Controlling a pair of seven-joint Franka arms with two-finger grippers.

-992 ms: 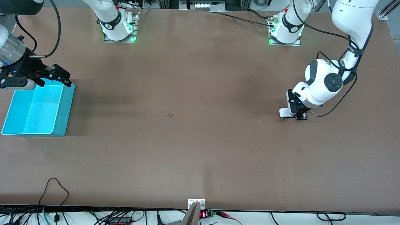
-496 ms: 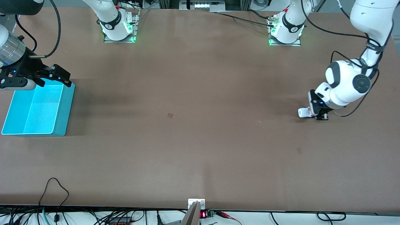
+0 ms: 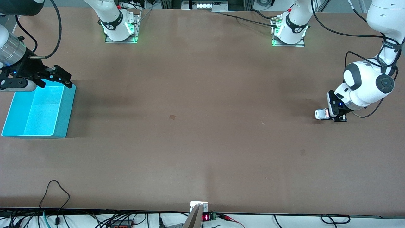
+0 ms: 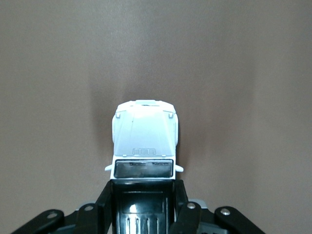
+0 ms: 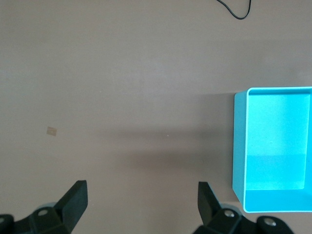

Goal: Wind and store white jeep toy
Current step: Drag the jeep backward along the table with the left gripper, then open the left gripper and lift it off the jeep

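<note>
The white jeep toy is down at the table surface near the left arm's end. My left gripper is shut on its rear. In the left wrist view the jeep points away from the camera, its black roof panel between the gripper's black fingers. My right gripper is open and empty, hovering over the edge of the teal bin at the right arm's end. The right wrist view shows its spread gripper above bare table beside the bin.
The teal bin is empty. A small tan mark lies on the table's middle and shows in the right wrist view. A black cable loop lies near the table edge closest to the front camera.
My left gripper has slid along the table toward the left arm's end, taking the jeep with it. The right arm has not moved.
</note>
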